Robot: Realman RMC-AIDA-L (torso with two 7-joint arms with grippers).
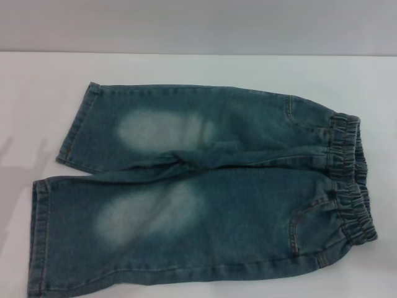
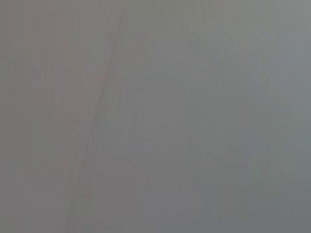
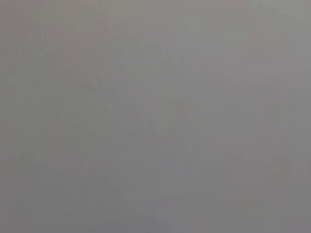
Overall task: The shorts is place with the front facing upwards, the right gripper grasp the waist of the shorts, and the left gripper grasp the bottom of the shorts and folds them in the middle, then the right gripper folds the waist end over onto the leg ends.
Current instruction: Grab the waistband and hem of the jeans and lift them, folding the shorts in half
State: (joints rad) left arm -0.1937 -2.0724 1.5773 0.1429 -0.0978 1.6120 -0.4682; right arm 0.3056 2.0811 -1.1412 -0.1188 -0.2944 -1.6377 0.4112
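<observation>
Desk: white, smooth, matte, running the full width of the head view. Bare strips show along the far side and at both outer edges. Faint grey shadows lie on its left part.

Wall: plain grey, behind the desk, meeting it at a straight horizontal line.

Both wrist views: even grey surface only. In the left wrist view a faint slanted line crosses it; what it belongs to cannot be told.

My left wrist camera shows me only a plain grey surface (one faint slanted line crosses it), nothing else.
</observation>
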